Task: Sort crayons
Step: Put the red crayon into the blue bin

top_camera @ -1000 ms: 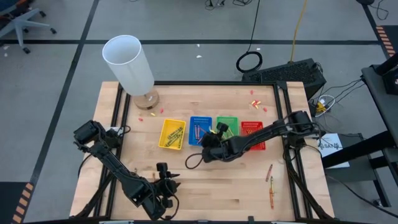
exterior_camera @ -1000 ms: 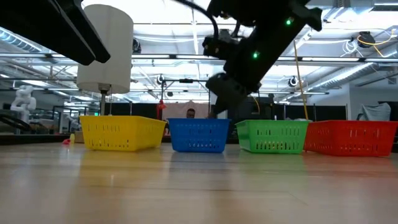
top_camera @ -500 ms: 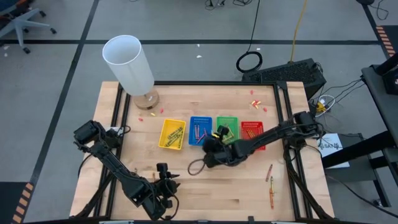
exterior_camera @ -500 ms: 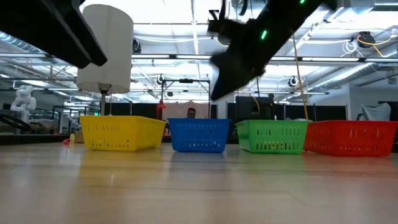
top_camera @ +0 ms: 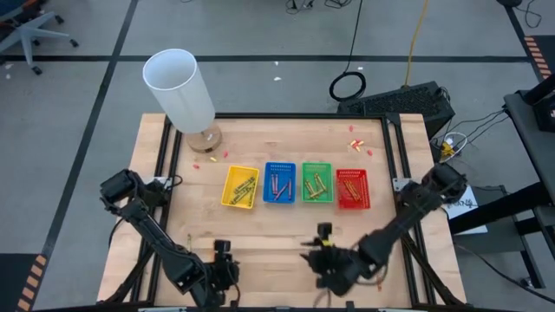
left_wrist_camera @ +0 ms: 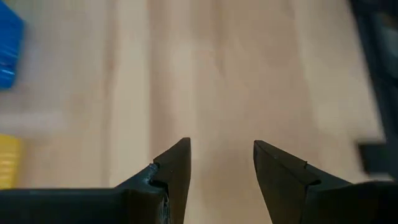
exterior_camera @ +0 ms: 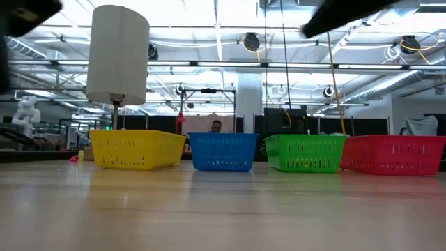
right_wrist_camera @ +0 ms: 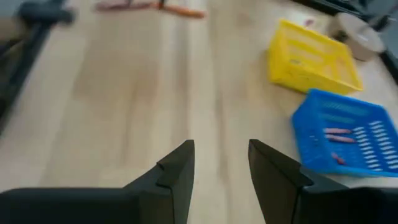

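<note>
On the pale wood table [top_camera: 286,230] four trays [top_camera: 297,185] sit in a row, both grippers, left [top_camera: 222,256] and right [top_camera: 324,238], released and empty near its front edge, under a bright ceiling [exterior_camera: 209,42].

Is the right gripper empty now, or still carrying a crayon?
Empty. The right gripper is open; between its fingers shows only bare table.

Four trays [top_camera: 296,185] are lining up mid-table, blocking passage there. Bare wood is lying open before them. A white cylinder [top_camera: 179,90] is standing at the far left corner.
</note>
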`<state>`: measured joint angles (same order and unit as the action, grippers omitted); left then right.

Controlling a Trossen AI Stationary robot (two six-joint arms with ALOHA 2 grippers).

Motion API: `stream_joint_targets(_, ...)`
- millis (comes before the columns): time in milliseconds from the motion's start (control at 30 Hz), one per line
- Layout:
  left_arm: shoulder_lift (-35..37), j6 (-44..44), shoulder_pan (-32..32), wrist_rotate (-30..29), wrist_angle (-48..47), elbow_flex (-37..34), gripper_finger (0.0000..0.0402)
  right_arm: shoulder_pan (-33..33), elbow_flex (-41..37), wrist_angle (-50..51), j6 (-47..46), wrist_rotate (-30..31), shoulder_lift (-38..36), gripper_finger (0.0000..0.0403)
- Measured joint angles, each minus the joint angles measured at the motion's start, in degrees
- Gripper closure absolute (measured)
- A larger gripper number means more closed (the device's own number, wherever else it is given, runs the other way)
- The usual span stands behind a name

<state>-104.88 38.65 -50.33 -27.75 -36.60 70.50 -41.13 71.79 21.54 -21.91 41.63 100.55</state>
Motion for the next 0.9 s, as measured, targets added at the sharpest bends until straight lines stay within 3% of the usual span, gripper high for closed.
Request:
stream_joint_targets(167, 0.00, 0.07, -1.43, 9.78, -0.07, 0.00, 0.0230, -4.73, -0.07, 0.19, 2.96, 1.83, 0.85, 0.0268)
stream_joint_targets(300, 0.00, -0.40, -2.99, 12.04, -0.21, 0.00, 0.0230, -5.92, -0.07, -0.18, 3.27, 4.59, 0.84, 0.0268)
stream_joint_targets(433, 0.00, -6.27, -4.55, 15.79, -0.39, 0.00, 0.0230, -6.02, -0.07, -0.24, 2.95, 4.86, 0.84, 0.0268)
stream_joint_targets(900, 0.00, -14.11, -5.14, 14.32, -6.71, 0.00, 0.0230, -4.61, -0.07, -0.24, 1.88, 4.83, 0.84, 0.0268)
